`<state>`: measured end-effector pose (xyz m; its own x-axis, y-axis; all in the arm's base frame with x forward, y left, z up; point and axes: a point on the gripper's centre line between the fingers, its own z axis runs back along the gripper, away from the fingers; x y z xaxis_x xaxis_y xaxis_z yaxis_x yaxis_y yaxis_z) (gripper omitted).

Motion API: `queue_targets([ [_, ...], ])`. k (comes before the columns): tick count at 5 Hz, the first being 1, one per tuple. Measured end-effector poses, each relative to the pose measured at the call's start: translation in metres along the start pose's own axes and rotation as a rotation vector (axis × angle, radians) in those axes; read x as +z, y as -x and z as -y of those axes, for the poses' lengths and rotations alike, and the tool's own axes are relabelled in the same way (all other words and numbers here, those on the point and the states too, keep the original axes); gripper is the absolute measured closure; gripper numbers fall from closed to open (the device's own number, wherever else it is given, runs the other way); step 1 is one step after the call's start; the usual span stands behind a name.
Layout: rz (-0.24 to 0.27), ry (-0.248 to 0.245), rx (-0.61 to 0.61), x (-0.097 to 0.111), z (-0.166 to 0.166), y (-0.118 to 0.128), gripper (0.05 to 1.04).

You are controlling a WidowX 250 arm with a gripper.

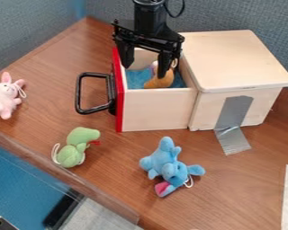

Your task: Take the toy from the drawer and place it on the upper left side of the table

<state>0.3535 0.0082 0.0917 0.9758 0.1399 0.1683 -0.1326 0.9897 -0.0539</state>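
Where the black gripper (145, 72) hangs over the open drawer (155, 109), its two fingers stand wide apart. Inside, the orange toy (160, 81) lies on the blue lining (135, 79), near one fingertip; whether they touch, I cannot tell. Wooden walls hem the toy in, and the red drawer front (119, 103) with its black handle (79, 93) juts toward the left of the view. Behind the drawer's other end sits the lidded box (236, 58), grey tape (233, 114) running down its side onto the table (116, 152). Below the handle lies a green toy (77, 146); a blue one, the blue toy (169, 164), lies below the drawer. Table surface stretches from the handle up to the grey-blue partition (35, 22) and across to the pink rabbit (5, 95). Nearer, the table edge slants down past the green toy. One finger partly covers the orange toy, and the view's border cuts off the rabbit's side.
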Motion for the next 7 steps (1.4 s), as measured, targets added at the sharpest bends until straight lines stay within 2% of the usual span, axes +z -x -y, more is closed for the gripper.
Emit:
queue_targets([
  [2, -0.001, -0.009, 0.041, -0.014, 0.005, -0.014, 0.082],
  [3, -0.003, -0.02, 0.056, -0.021, 0.006, -0.017, 0.124],
  [4, 0.027, -0.028, 0.078, -0.022, 0.005, -0.021, 0.273],
  [5, 0.047, -0.026, 0.109, -0.025, 0.002, -0.022, 0.581],
  [6, 0.054, -0.028, 0.122, -0.025, -0.002, -0.024, 0.805],
  [7, 0.045, -0.016, 0.131, -0.025, -0.009, -0.023, 0.921],
])
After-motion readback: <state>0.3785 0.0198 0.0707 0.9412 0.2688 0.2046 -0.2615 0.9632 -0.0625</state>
